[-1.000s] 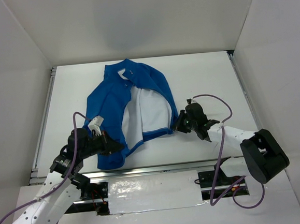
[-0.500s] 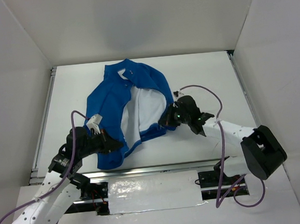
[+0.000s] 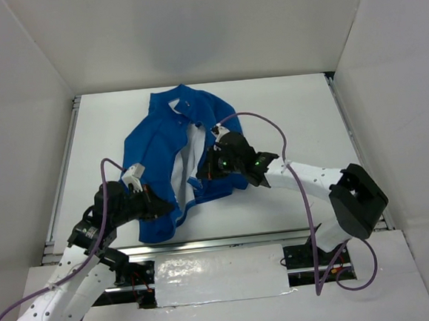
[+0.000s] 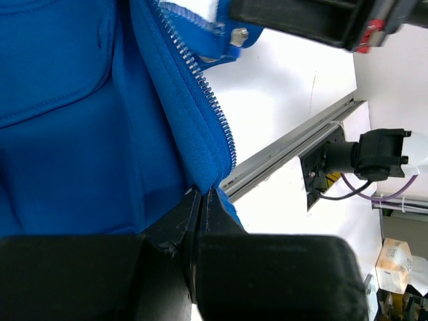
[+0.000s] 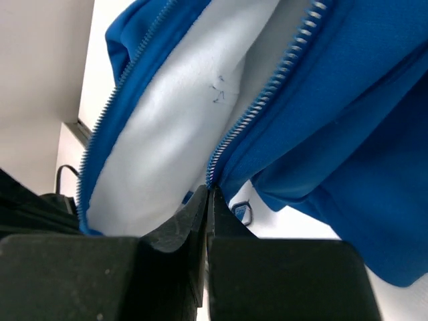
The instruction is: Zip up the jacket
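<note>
The royal-blue jacket (image 3: pixel 150 147) lies on the white table, collar at the far end, with a narrow strip of white lining (image 3: pixel 187 162) showing between its front edges. My left gripper (image 3: pixel 166 207) is shut on the bottom hem of the left front panel (image 4: pixel 80 134), right at the lower end of its zipper teeth (image 4: pixel 200 87). My right gripper (image 3: pixel 205 173) is shut on the bottom end of the other zipper edge (image 5: pixel 267 100), with the right panel (image 5: pixel 348 120) draped from it. A small pull tab (image 5: pixel 242 212) hangs just beside its fingertips.
An aluminium rail (image 3: pixel 206 244) runs along the table's near edge, seen also in the left wrist view as a rail (image 4: pixel 294 140). White walls enclose the table on three sides. A purple cable (image 3: pixel 271 130) loops above the right arm.
My right gripper has moved left and slightly away from me, dragging the right front panel over the white lining towards the left panel. The open gap has narrowed. The left gripper has stayed put.
</note>
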`<state>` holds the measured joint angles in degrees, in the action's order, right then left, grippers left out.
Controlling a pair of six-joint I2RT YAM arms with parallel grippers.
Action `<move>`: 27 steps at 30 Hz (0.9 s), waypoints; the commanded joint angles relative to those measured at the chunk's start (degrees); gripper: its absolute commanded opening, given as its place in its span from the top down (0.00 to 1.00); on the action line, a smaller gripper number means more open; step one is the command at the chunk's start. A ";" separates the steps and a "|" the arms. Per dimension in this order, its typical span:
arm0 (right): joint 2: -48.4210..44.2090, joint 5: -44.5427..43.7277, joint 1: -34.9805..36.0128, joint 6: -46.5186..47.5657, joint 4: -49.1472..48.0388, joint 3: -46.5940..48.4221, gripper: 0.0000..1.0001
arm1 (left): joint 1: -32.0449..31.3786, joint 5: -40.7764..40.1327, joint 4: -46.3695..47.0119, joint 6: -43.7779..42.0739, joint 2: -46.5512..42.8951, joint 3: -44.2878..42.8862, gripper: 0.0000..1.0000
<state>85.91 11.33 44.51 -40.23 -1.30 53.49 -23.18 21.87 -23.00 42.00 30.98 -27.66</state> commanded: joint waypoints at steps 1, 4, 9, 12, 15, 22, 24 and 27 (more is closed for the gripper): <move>-3.03 -0.35 0.22 -0.38 3.75 5.11 1.00 | -0.20 -0.77 0.59 -0.78 0.13 -2.40 1.00; 0.38 2.11 0.75 -0.20 8.22 10.90 1.00 | -0.20 -1.74 0.85 -0.25 0.22 -2.66 1.00; 10.75 1.50 2.07 -0.20 16.58 23.12 1.00 | -0.20 -5.95 -0.11 1.42 -1.18 -3.45 1.00; 16.91 -0.07 2.51 -1.51 19.92 28.13 1.00 | -0.20 -9.28 -1.69 2.12 -2.06 -3.72 1.00; 21.57 -6.28 3.21 -1.69 25.63 32.71 1.00 | -0.20 -10.09 -2.48 1.77 -1.98 -3.80 1.00; 9.82 -19.31 3.39 -1.87 28.02 18.69 1.00 | -0.20 -10.97 -3.01 1.51 -2.50 -3.63 1.00; 4.29 -22.30 2.86 -2.31 30.03 12.27 1.00 | -0.20 -11.06 -2.57 1.42 -2.33 -3.45 1.00; -5.55 -24.34 -1.43 -2.75 30.39 2.78 1.00 | -0.20 -10.97 -2.31 1.42 -1.98 -3.37 1.00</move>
<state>88.84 -6.79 46.37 -42.30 25.71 61.82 -23.18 11.60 -27.00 43.68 29.17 -29.67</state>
